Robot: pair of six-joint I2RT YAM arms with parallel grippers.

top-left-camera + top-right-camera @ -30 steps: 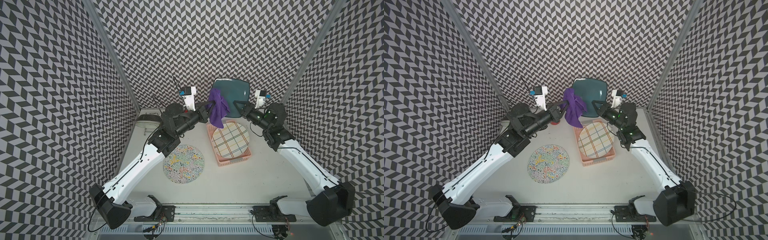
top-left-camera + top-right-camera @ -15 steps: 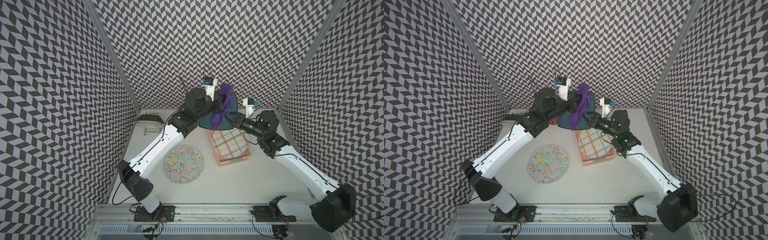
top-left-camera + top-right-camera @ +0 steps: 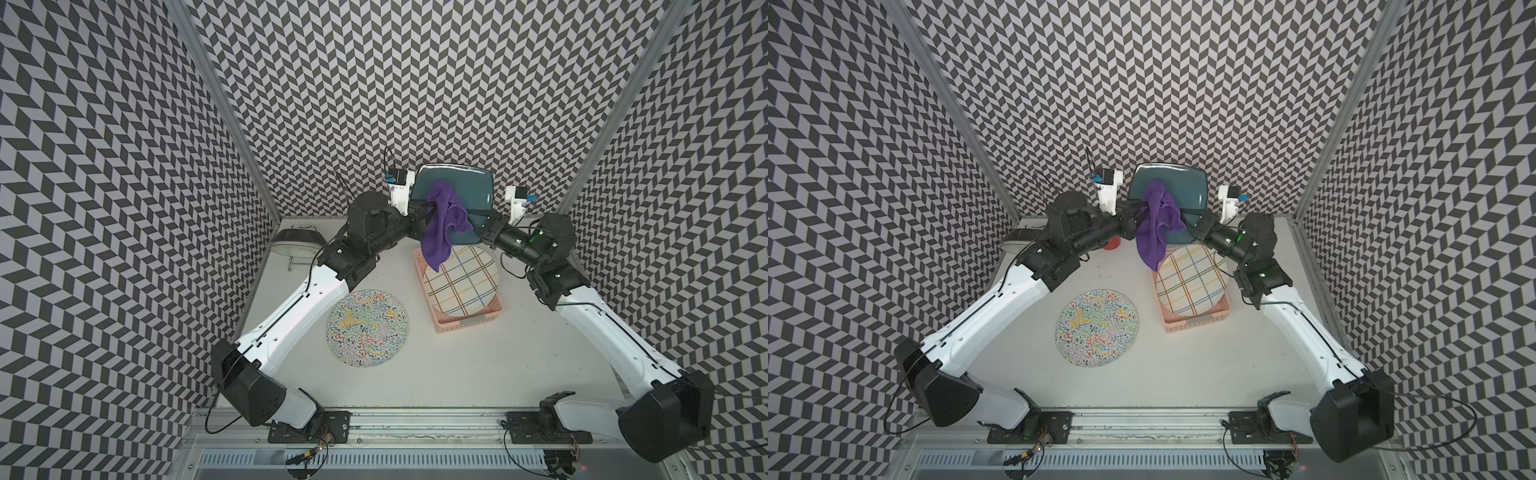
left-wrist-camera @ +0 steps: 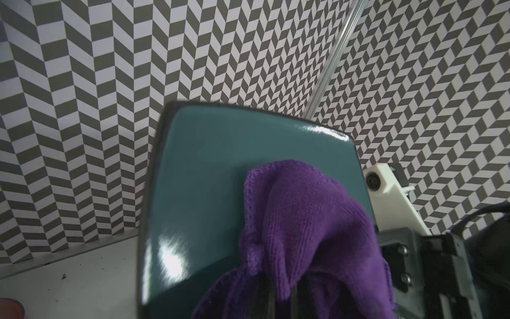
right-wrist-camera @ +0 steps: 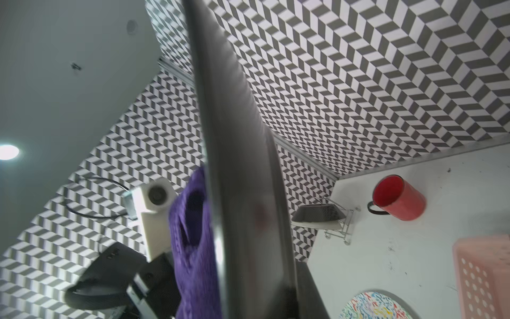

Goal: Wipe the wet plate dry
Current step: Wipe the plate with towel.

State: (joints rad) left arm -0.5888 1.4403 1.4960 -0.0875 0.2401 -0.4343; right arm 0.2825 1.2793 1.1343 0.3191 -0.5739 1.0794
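A teal square plate (image 3: pixel 469 187) (image 3: pixel 1183 183) stands upright in the air at the back of the table. My right gripper (image 3: pixel 478 226) (image 3: pixel 1192 228) is shut on its lower right edge; the right wrist view shows the plate (image 5: pixel 240 165) edge-on between the jaws (image 5: pixel 259 303). My left gripper (image 3: pixel 428 212) (image 4: pixel 278 290) is shut on a purple cloth (image 3: pixel 440 224) (image 3: pixel 1156 224) (image 4: pixel 303 215). The cloth lies against the plate's glossy face (image 4: pixel 209 171) and hangs below it. It hides the left fingertips in both top views.
A pink basket (image 3: pixel 469 324) under the plate holds a plaid plate (image 3: pixel 461 278). A squiggle-patterned plate (image 3: pixel 368 328) lies flat mid-table. A wire rack with a bowl (image 3: pixel 297 245) sits back left, and a red cup (image 3: pixel 1112 244) (image 5: pixel 397 198) stands behind the left arm.
The cloth has moved from the plate's left edge onto its face. Half a second ago the plate was tipped down and the left arm was raised; now the plate stands upright again.
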